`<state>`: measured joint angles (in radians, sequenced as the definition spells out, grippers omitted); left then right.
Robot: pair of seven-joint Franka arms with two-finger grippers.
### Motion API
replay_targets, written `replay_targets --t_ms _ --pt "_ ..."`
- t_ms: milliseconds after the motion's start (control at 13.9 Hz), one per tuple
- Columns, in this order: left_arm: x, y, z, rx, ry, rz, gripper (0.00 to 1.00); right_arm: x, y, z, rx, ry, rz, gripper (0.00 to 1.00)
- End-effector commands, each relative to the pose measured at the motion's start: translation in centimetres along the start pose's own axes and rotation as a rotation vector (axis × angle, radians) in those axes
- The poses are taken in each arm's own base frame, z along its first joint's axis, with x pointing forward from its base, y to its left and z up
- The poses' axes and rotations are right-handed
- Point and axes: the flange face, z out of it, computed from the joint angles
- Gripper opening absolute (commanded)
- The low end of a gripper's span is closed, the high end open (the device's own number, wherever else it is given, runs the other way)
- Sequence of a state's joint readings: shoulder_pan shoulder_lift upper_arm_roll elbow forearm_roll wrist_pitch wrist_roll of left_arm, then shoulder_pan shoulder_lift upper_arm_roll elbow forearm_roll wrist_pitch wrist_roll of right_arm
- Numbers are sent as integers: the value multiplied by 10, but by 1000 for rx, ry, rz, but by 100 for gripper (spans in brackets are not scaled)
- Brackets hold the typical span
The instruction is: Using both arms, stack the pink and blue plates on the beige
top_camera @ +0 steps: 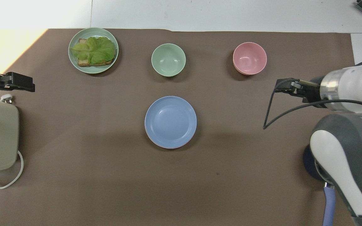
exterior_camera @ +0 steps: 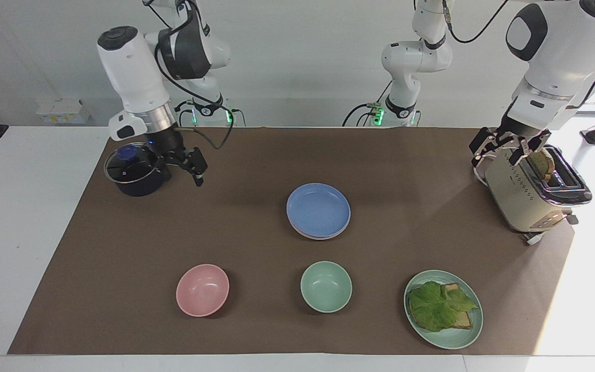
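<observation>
Two views differ: facing shows a pink rim [exterior_camera: 305,233] under the blue plate [exterior_camera: 318,209]; overhead hides it. Right gripper [exterior_camera: 179,168] open, empty, beside pot [exterior_camera: 135,173]; left gripper [exterior_camera: 509,150] open over toaster [exterior_camera: 530,199].

Stacked plates [exterior_camera: 318,209] sit mid-counter [exterior_camera: 406,170]. Along the edge farthest from the robots: two bowls [exterior_camera: 202,289], sandwich plate [exterior_camera: 450,333]. Pot [exterior_camera: 135,178] and toaster [exterior_camera: 527,194] at opposite ends.

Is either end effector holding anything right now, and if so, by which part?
Nothing is held. The right end effector is open and empty beside the pot; the left end effector is open and empty over the toaster.
</observation>
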<state>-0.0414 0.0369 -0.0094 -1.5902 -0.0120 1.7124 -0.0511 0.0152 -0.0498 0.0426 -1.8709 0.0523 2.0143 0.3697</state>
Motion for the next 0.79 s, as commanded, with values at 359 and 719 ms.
replay_targets --t_ms 359,719 --pt "-3 -4 -1 17 -9 9 100 32 46 -98 -159 -78 -15 100" --pt "-3 -4 -2 17 -8 10 100 22 38 -104 -158 -142 -95 100"
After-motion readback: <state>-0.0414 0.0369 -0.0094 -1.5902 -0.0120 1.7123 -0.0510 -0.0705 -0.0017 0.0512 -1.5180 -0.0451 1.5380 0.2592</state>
